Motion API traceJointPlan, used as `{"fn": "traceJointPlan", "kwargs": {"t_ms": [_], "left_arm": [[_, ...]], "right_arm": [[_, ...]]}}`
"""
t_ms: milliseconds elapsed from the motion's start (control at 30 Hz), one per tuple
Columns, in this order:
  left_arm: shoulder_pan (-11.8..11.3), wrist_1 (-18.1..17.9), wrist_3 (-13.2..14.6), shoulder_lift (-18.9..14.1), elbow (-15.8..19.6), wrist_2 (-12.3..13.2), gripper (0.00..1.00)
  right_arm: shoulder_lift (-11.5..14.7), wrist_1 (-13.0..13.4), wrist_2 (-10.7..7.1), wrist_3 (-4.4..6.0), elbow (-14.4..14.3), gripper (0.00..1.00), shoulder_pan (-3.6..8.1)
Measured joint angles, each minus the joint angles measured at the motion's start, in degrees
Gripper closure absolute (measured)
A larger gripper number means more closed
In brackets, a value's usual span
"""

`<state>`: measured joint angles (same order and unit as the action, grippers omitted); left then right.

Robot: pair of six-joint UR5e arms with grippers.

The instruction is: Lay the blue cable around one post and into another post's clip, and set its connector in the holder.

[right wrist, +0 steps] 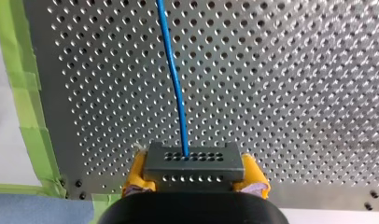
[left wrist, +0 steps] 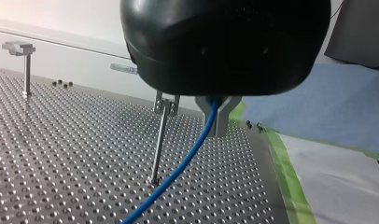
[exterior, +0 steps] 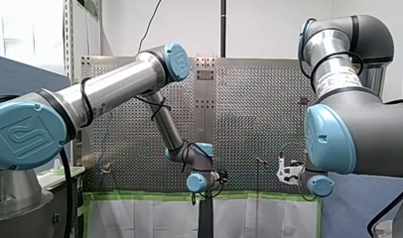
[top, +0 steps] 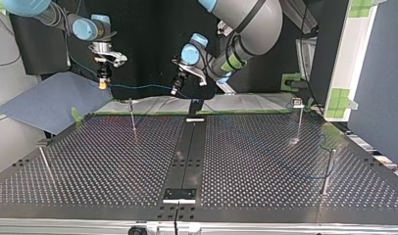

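The blue cable [top: 138,87] hangs in the air between my two grippers beyond the table's far edge in the top view. My left gripper [left wrist: 216,116] has its metal fingers shut on the cable [left wrist: 178,168], which runs down toward the perforated plate. A thin post with a clip [left wrist: 164,108] stands just beside those fingers. My right gripper [right wrist: 193,179] has its yellow pads [right wrist: 137,175] shut on the dark grey connector [right wrist: 193,162]; the cable [right wrist: 172,79] leads straight ahead from it. In the top view my right gripper [top: 104,82] is at the left and my left gripper [top: 176,89] nearer the middle.
Several thin posts stand on the perforated table: one far left of centre [top: 132,115], one far right [top: 298,120], one at the right [top: 328,169], one at the left [top: 44,159]. A black bracket [top: 179,194] sits on the centre strip near the front edge. Green tape [right wrist: 29,93] lines the plate's border.
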<state>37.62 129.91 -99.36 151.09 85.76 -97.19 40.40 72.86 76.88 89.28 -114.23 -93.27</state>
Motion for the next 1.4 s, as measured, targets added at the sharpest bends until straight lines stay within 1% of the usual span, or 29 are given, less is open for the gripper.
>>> {"fn": "traceJointPlan", "kwargs": {"t_ms": [267,533,667,733,867,1000,1100,1167,1233,1367,1400], "left_arm": [[1.8,-0.4,0.1,0.0,-0.6,-1.1,1.0],[3.8,1.1,-0.5,0.0,-3.6,-2.5,1.0],[4.6,2.0,-0.6,0.0,-4.7,-3.1,1.0],[4.9,2.2,-0.7,0.0,-5.0,-3.4,1.0],[5.1,2.3,-0.7,0.0,-5.2,-3.7,1.0],[5.2,2.3,-0.7,0.0,-5.2,-3.8,1.0],[5.3,2.3,-0.7,0.0,-5.2,-3.8,1.0],[5.3,2.4,-0.7,0.0,-5.2,-3.8,1.0],[5.3,2.5,-0.7,0.0,-5.2,-3.8,1.0],[5.3,2.7,-0.7,0.0,-5.3,-3.7,1.0],[5.3,2.8,-0.7,0.0,-5.4,-3.7,1.0]], "right_arm": [[-0.1,-3.7,-0.01,0.78,3.2,1.0,2.0],[-0.2,-4.8,-0.07,1.67,4.6,1.0,4.17],[-0.2,-4.9,-0.25,2.68,5.3,1.0,5.38],[-0.2,-4.9,-0.49,3.14,5.6,1.0,5.85],[-0.4,-4.9,-0.96,4.38,6.4,1.0,6.85],[-0.6,-4.9,-1.66,5.16,6.9,1.0,7.69],[-1.4,-5.3,-2.3,5.67,7.7,1.0,8.21],[-2.3,-5.9,-2.61,5.66,8.6,1.0,8.49],[-3.0,-6.6,-2.75,5.37,9.3,1.0,8.66],[-4.5,-8.3,-2.92,4.15,10.6,1.0,8.81],[-4.6,-8.6,-2.93,3.99,10.7,1.0,8.83]]}}
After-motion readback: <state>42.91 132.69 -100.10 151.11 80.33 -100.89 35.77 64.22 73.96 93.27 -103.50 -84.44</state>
